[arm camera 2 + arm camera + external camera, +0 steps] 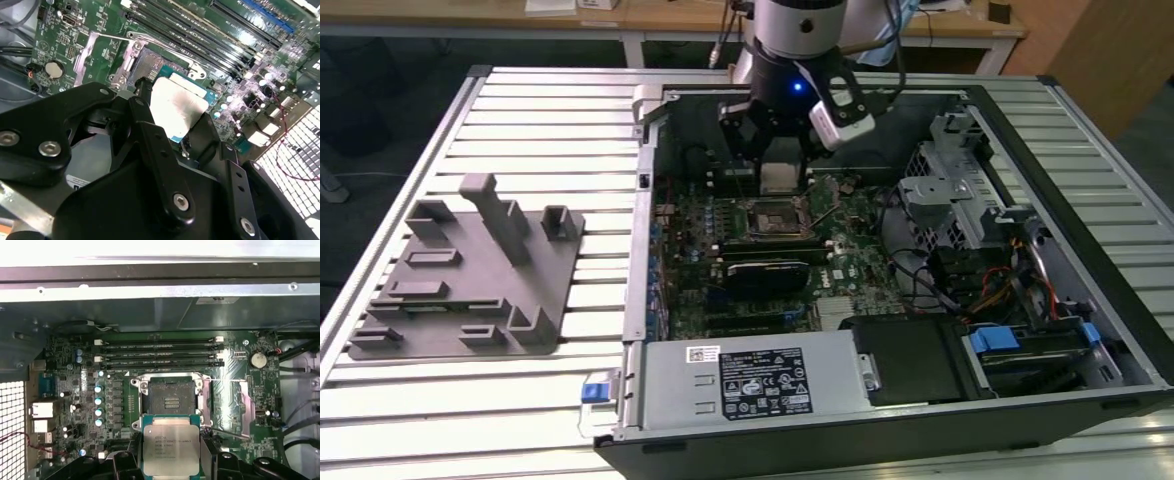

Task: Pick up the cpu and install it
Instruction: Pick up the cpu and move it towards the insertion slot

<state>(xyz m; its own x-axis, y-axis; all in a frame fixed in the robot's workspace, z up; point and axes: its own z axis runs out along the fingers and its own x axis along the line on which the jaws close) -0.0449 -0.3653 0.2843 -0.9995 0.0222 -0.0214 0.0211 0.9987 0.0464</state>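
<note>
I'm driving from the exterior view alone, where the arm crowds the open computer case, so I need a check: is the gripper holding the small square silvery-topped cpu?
Observer: Yes. In both wrist views the gripper is shut on the small flat square cpu with the silvery-grey metal top, clamping two opposite edges.
Operator: Is it in the socket yet?
Observer: No. In the first wrist view the square black-framed socket on the green motherboard is bare inside, its silvery metal load plate is swung open to one side, and the cpu is held apart from the socket frame.
</note>
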